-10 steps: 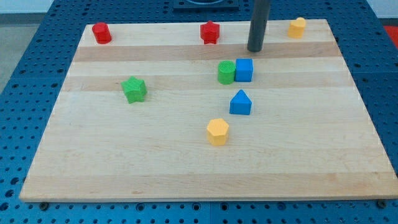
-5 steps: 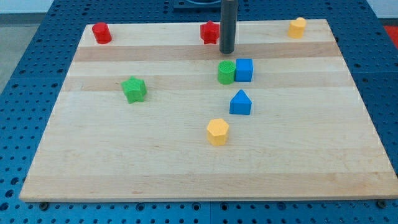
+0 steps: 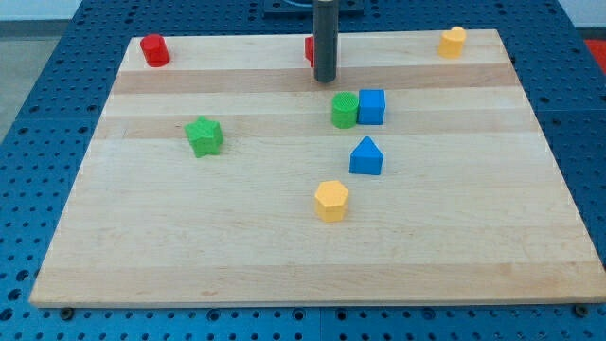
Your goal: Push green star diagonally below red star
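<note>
Camera view, one moment over a pale wooden board (image 3: pixel 284 256) on a blue pegboard table (image 3: pixel 38 114).

Dark rod coming down from the view's top, with my tip (image 3: pixel 325 80) resting near the board's top edge. No jaws on this arm, only the bare rod end, holding nothing. Standing right in front of the red star (image 3: pixel 309 49), hiding nearly all of it; only a red sliver showing at the rod's left side. Touching or merely overlapping, impossible to tell.

Green star (image 3: pixel 204 136) well down and to the view's left of my tip, on the left half of the board, clear of every other block.

Just below my tip and slightly right: a green cylinder (image 3: pixel 344 110) pressed side by side against a blue cube (image 3: pixel 372 107). Below those, a blue block with a peaked top (image 3: pixel 365 156), apart from the pair. Further down and a little left, a yellow hexagon-like block (image 3: pixel 331 200).

Red cylinder (image 3: pixel 154 50) in the top left corner of the board, well apart from the rest. Small yellow block (image 3: pixel 453 42) near the top right corner, shape unclear beyond a rounded top.
</note>
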### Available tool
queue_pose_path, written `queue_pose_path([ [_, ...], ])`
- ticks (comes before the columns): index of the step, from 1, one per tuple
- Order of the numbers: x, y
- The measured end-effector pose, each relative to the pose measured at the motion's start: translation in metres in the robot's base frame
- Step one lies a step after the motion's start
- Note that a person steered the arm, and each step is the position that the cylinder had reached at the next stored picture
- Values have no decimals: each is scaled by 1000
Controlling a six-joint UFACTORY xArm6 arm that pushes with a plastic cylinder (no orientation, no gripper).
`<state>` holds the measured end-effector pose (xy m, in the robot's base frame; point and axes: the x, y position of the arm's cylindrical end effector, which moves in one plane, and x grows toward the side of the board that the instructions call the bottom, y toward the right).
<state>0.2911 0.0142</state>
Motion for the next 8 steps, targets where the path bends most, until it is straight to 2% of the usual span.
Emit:
queue_pose_path([
  [3, 0, -29],
  [5, 13, -81],
  [8, 64, -154],
])
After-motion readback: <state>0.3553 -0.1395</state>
